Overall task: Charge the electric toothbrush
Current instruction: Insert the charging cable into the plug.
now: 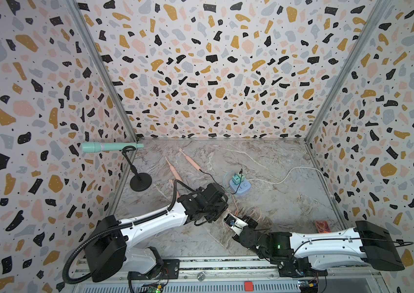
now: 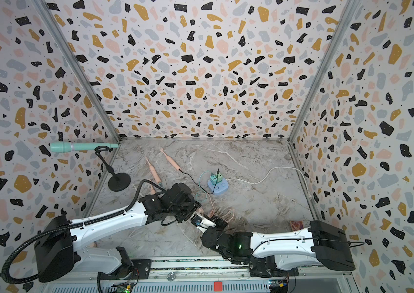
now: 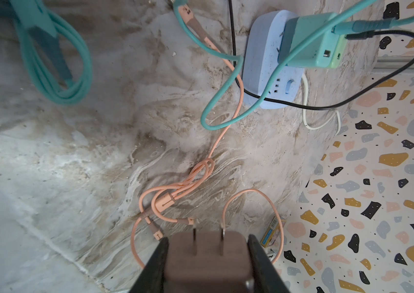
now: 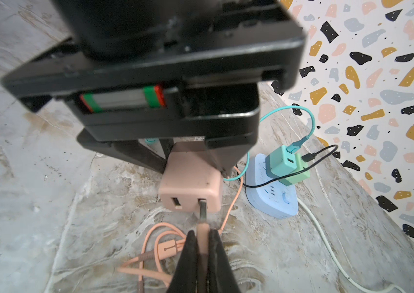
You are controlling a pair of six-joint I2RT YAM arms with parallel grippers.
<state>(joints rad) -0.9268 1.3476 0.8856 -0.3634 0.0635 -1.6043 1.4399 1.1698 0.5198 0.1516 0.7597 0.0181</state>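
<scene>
Pink adapter [image 4: 190, 182] clamped in the left tool [image 3: 207, 244] wants bracing while the right tool [image 4: 202, 234], pinched on the plug [image 4: 202, 215], pushes squarely into its port [image 4: 202, 202]; toothbrush [image 1: 174, 171] lies apart on the tabletop [image 1: 277, 208]

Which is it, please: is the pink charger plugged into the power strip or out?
Out. The left gripper holds the pink charger apart from the power strip, both prongs bare in the left wrist view.

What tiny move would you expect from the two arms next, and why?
Probably the right gripper pushes its pink plug straight into the pink adapter: the metal tip sits just at the port, while the left gripper holds the adapter.
</scene>
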